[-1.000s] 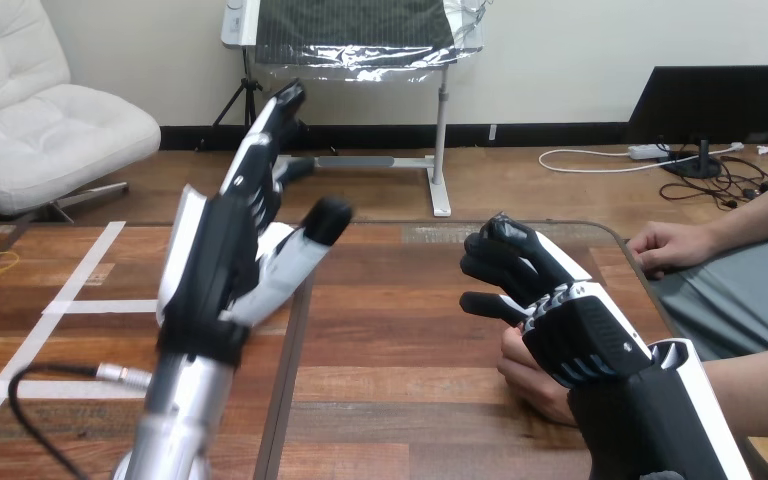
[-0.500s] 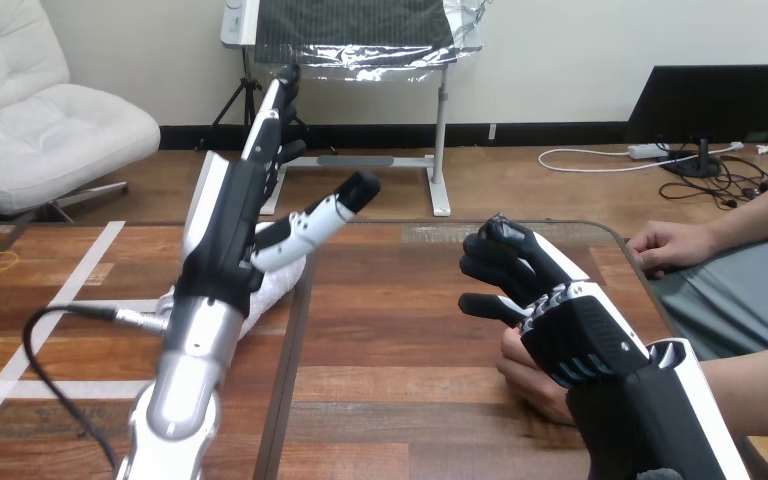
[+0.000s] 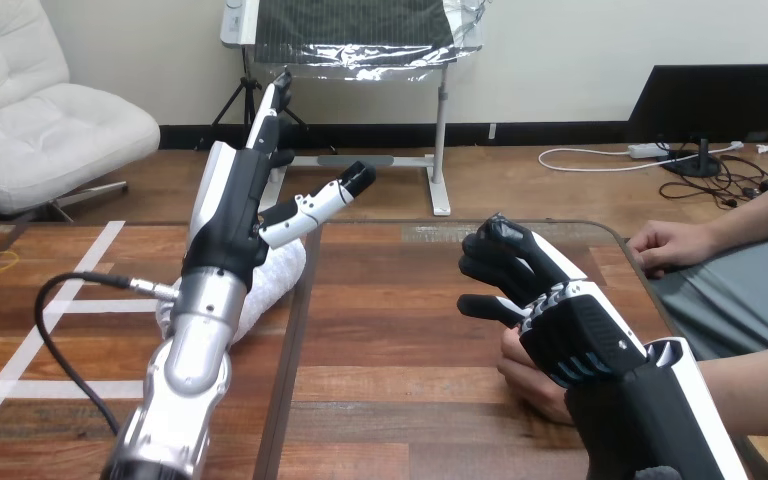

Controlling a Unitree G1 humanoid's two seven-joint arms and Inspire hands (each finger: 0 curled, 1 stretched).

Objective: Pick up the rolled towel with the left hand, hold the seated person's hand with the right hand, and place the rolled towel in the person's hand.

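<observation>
Rolled towel (image 3: 278,272) lies on table (image 3: 390,300), not yet picked. Left hand (image 3: 235,215) raised over towel, fingers straight, released, likely pre-grasp. Right hand (image 3: 560,310) well right of towel, in the air above person's hand at view's lower right (image 3: 525,378), not touching it.

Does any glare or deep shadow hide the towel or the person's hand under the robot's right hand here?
Head view: no glare on the rolled towel, only faint sheen on the table. Head view: the left arm, not shadow, hides part of the towel; the right hand covers most of the person's hand.
</observation>
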